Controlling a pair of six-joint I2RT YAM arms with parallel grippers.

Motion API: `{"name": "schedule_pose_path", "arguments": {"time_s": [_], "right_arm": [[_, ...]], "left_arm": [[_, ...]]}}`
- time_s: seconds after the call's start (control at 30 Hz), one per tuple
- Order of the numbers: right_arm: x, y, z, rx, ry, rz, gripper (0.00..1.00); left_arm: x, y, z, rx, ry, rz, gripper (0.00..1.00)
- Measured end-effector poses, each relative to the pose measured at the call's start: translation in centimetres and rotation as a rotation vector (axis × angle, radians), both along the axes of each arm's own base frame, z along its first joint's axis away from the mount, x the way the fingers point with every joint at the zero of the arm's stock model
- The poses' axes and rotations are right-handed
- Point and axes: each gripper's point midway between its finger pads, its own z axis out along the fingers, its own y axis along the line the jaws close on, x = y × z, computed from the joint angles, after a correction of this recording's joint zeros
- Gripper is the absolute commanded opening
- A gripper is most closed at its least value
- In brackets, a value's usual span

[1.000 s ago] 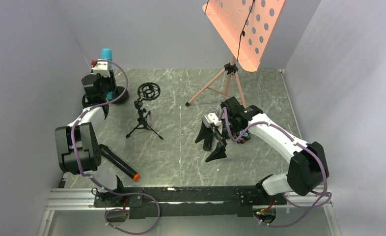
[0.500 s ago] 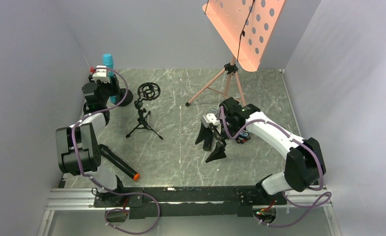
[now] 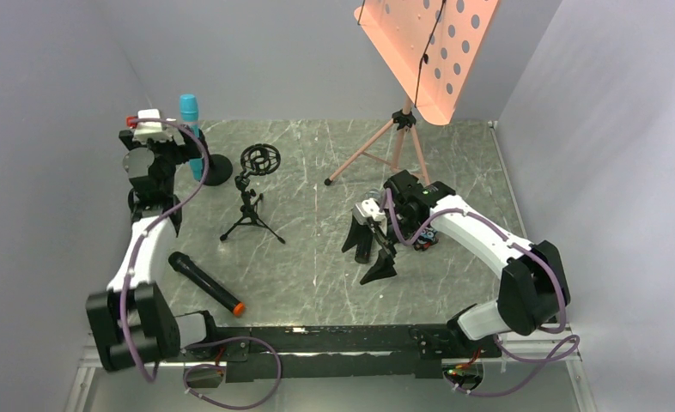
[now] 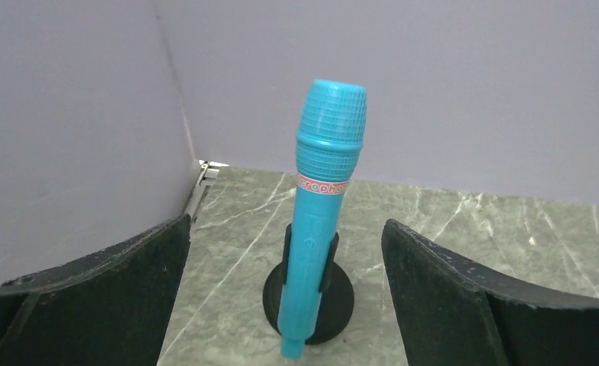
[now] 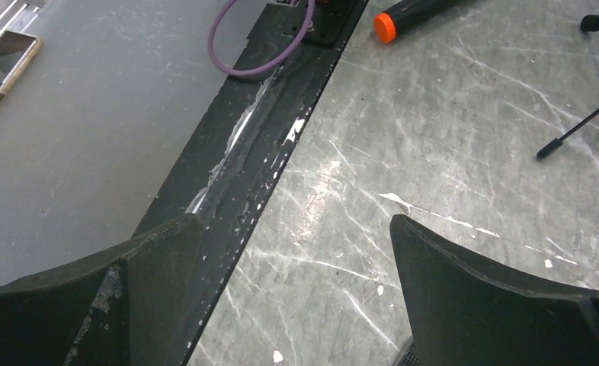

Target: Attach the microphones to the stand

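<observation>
A teal-blue microphone (image 4: pixel 323 198) stands upright, clipped into a black round-based stand (image 4: pixel 341 309) at the back left (image 3: pixel 188 112). My left gripper (image 4: pixel 285 225) is open, its fingers wide on either side and short of the mic, touching nothing. In the top view it (image 3: pixel 178 148) sits just left of that stand (image 3: pixel 216 169). A black microphone with an orange-red end (image 3: pixel 205 283) lies flat near the left arm's base. A black tripod stand with a ring mount (image 3: pixel 257 161) stands empty mid-table. My right gripper (image 3: pixel 368 253) hangs open over another black microphone.
A pink music stand (image 3: pixel 424 51) on tripod legs (image 3: pixel 377 150) rises at the back centre. A small colourful toy (image 3: pixel 427 239) lies under the right forearm. The black base rail (image 5: pixel 266 122) and a purple cable (image 5: pixel 258 46) run along the near edge. Grey walls close in on three sides.
My left gripper opened, let go of the teal microphone and drew back to the left; the mic stays upright in its stand. The right arm has barely moved.
</observation>
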Motion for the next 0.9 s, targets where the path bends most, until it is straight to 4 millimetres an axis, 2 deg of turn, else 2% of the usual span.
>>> {"name": "schedule_pose_path", "arguments": {"time_s": [0.1, 0.23, 0.37, 0.47, 0.6, 0.77, 0.9], "right_arm": [[0.0, -0.2, -0.1, -0.005, -0.027, 0.004, 1.00], [-0.1, -0.6, 0.0, -0.011, -0.072, 0.008, 1.00], [0.1, -1.4, 0.1, -0.035, -0.123, -0.007, 1.00], [0.7, -2.2, 0.5, -0.052, -0.179, -0.046, 1.00], [1.1, -3.2, 0.6, -0.078, -0.260, -0.109, 1.00], [0.8, -4.8, -0.9, -0.119, -0.272, -0.192, 1.00], [3.2, -6.9, -1.3, -0.123, -0.245, -0.333, 1.00]], "left_arm": [[-3.6, -0.3, 2.5, -0.069, -0.026, 0.032, 0.99], [-8.6, -2.0, 4.9, -0.164, -0.075, 0.009, 0.99], [-12.6, -5.9, 5.6, -0.232, -0.074, -0.153, 0.99], [-14.0, -9.3, 4.3, -0.253, 0.005, -0.328, 0.99], [-15.8, -13.3, 0.7, -0.296, 0.185, -0.533, 0.99], [-18.1, -15.7, -2.4, -0.322, 0.334, -0.614, 0.99], [-19.2, -16.7, -4.4, -0.301, 0.420, -0.580, 0.99]]}}
